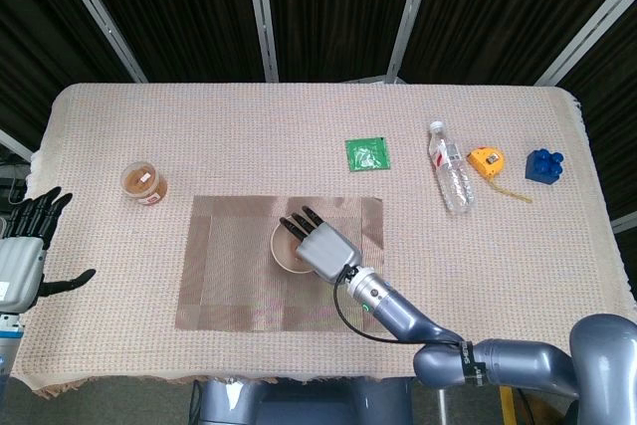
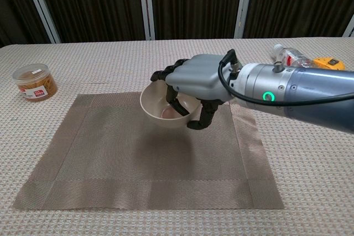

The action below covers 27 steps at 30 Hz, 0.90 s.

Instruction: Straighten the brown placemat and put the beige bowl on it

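One beige bowl [image 2: 160, 106], round and smooth, gripped at its rim by the right hand [image 2: 194, 78] fingers, above the woven brown placemat [image 2: 110, 158]; left hand [image 1: 22, 256] fingers spread, holding nothing. Labels unreadable.

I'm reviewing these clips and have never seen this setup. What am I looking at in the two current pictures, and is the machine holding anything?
This is a two-armed robot with human-like hands, working at a cloth-covered table. The head view looks down from above; the chest view looks forward from lower down, across the table.

The right hand holds the beige bowl by its rim, over the brown placemat. In the chest view a shadow lies under the bowl, so it looks not yet set down. The left hand shows only in the head view, at the table's left edge, fingers apart and empty.

Also on the table: a small jar, a green packet, a plastic bottle lying down, a yellow tape measure and a blue toy block.
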Each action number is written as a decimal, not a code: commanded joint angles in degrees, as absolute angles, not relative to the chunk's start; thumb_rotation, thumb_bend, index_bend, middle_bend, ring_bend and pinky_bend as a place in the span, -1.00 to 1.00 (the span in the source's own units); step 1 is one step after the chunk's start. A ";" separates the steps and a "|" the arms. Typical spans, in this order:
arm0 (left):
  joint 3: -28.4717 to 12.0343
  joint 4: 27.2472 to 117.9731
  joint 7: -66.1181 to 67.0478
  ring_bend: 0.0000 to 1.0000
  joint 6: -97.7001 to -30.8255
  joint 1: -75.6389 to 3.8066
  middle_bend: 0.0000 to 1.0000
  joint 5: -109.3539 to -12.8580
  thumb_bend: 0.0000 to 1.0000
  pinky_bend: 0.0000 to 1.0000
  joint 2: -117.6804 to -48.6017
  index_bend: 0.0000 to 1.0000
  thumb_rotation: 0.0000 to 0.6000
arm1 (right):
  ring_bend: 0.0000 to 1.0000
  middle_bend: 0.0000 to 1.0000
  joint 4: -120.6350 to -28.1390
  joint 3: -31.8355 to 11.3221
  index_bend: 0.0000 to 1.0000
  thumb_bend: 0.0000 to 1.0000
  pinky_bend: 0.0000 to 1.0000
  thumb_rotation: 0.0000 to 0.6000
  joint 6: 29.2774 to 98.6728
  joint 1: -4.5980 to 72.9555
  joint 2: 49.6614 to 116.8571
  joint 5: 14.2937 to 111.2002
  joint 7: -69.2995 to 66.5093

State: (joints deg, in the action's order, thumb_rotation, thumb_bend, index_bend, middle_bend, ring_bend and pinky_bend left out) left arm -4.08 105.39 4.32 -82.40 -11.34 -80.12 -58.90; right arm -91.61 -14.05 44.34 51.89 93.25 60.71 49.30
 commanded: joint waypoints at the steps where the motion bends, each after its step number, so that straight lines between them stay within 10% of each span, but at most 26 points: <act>1: -4.23 105.08 4.68 -1.00 -82.10 -11.43 -1.00 -79.59 -1.00 -1.00 -59.12 -1.00 1.00 | -1.00 -1.00 -89.21 -13.02 0.58 -0.36 -1.00 1.00 44.11 53.11 95.20 59.32 50.05; 5: -4.70 105.10 5.34 -1.00 -81.84 -11.59 -1.00 -78.86 -1.00 -1.00 -59.54 -1.00 1.00 | -1.00 -1.00 -87.66 -12.21 0.51 -0.38 -1.00 1.00 44.84 53.86 96.60 58.77 49.25; 9: -4.63 105.24 5.81 -1.00 -81.53 -11.69 -1.00 -78.95 -1.00 -1.00 -59.79 -1.00 1.00 | -1.00 -1.00 -87.08 -11.24 -0.81 -0.89 -1.00 1.00 45.04 54.21 96.49 57.96 49.53; 11: -4.60 105.28 6.02 -1.00 -81.40 -11.73 -1.00 -79.01 -1.00 -1.00 -59.89 -1.00 1.00 | -1.00 -1.00 -87.35 -10.91 -0.99 -1.00 -1.00 1.00 44.86 54.35 96.11 57.29 49.54; 27: -4.52 104.18 7.06 -1.00 -80.84 -11.98 -1.00 -79.75 -1.00 -1.00 -60.97 -1.00 1.00 | -1.00 -1.00 -106.13 -5.30 -1.00 -1.00 -1.00 1.00 65.13 41.35 77.24 74.76 39.92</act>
